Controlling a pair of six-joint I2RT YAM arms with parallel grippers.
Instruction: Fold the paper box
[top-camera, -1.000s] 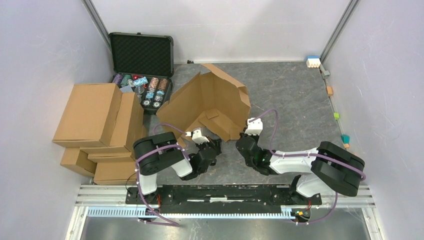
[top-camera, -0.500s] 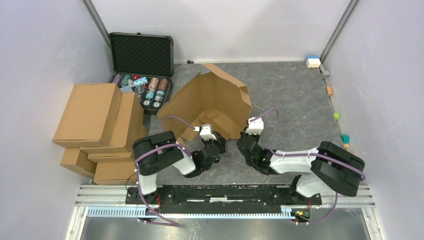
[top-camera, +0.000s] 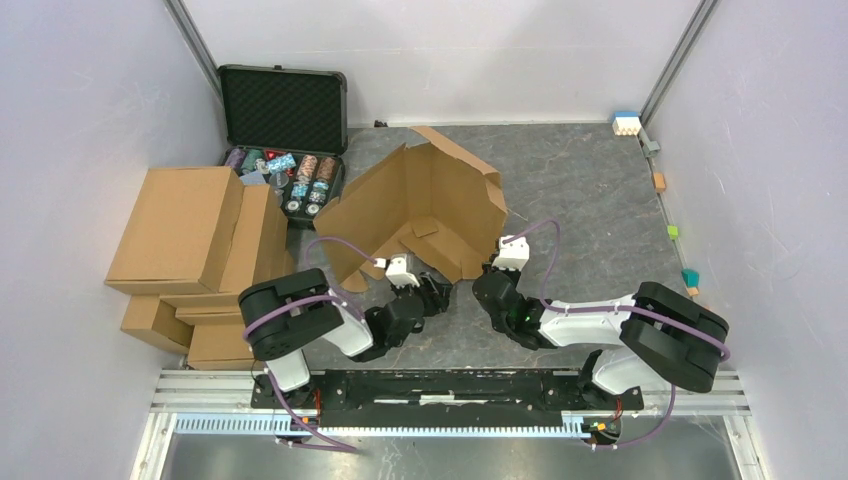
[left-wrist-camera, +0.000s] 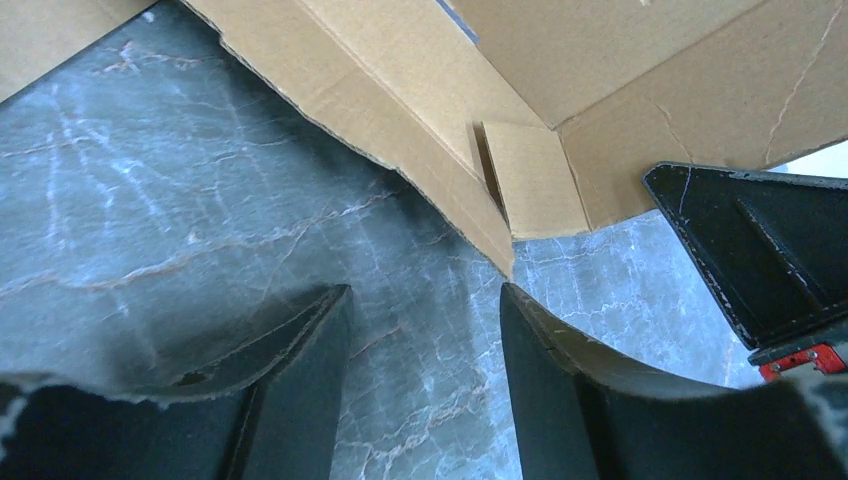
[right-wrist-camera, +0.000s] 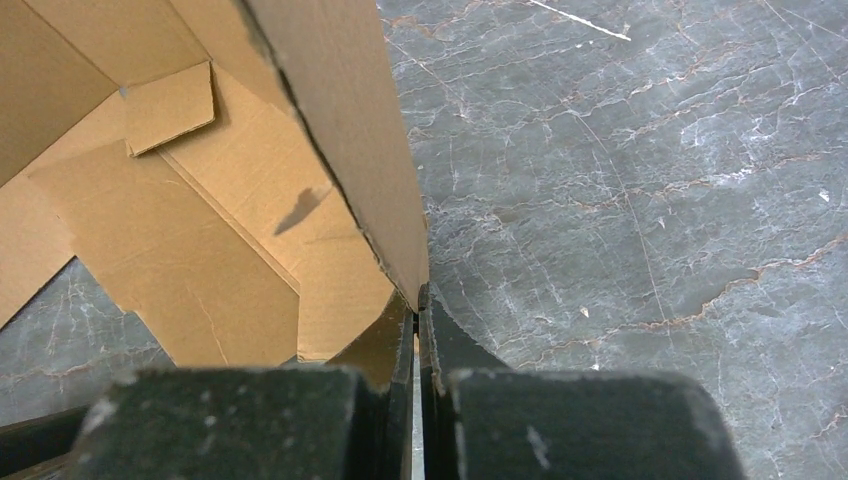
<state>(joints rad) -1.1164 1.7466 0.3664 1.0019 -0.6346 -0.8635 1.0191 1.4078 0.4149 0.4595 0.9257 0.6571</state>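
Item: paper box (top-camera: 420, 205), half-formed with its walls raised, at the centre of the surface (top-camera: 590, 200), just beyond both arms.
Left pincer (left-wrist-camera: 422, 300): open, nothing between its fingers; the near flap's edge lies just ahead.
Right pincer (right-wrist-camera: 417, 300): closed, tips at the lower corner of the right-hand wall; whether it truly pinches cannot be told.
Step in hand: probably taking the near flap.
Handling: set the 2 fingers astride the flap edge, close near the crease, and fold slowly while the right side steadies.

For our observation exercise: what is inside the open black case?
The black case holds stacked coloured poker chips; its raised lid shows foam lining. Brown cartons hide its near left corner.
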